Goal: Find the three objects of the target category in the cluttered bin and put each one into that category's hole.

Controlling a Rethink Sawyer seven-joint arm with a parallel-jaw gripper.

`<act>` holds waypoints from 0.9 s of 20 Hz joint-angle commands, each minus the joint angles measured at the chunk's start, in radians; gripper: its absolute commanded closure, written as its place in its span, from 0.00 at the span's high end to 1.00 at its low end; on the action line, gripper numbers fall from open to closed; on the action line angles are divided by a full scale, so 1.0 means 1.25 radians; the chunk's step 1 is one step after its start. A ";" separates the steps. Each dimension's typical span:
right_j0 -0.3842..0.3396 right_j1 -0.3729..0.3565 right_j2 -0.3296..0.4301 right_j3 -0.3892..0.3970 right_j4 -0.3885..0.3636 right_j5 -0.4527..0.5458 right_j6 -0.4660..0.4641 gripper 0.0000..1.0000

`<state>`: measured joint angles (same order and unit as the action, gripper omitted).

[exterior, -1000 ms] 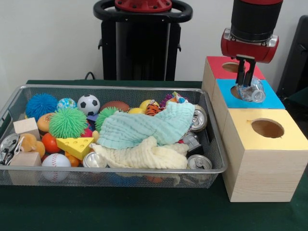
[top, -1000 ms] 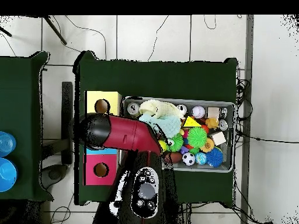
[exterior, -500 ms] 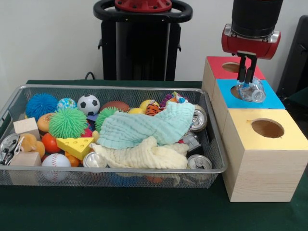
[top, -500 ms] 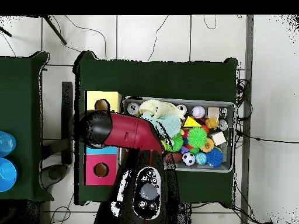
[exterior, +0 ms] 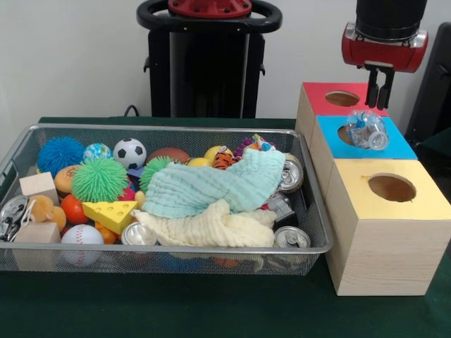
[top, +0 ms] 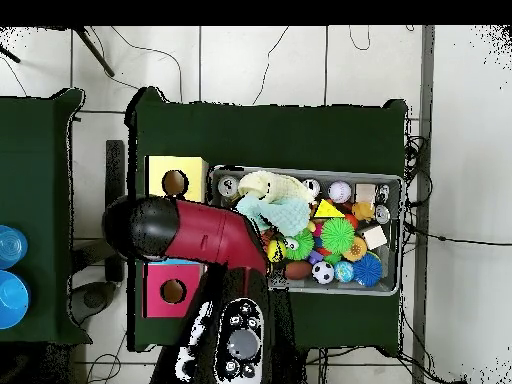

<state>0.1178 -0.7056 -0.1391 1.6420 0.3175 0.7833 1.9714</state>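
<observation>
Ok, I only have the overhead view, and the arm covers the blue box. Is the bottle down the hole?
Observer: No. In the front view the bottle lies on top of the blue box, over its hole, not down inside.
Operator: Is the gripper holding it?
Observer: No. The gripper hangs above the bottle, clear of it, with its fingers closed.
</observation>
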 commanded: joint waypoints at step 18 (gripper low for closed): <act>-0.024 0.052 0.039 0.067 0.034 -0.066 0.135 0.00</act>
<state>0.1161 -0.6711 -0.1391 1.6508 0.3385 0.7570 1.9714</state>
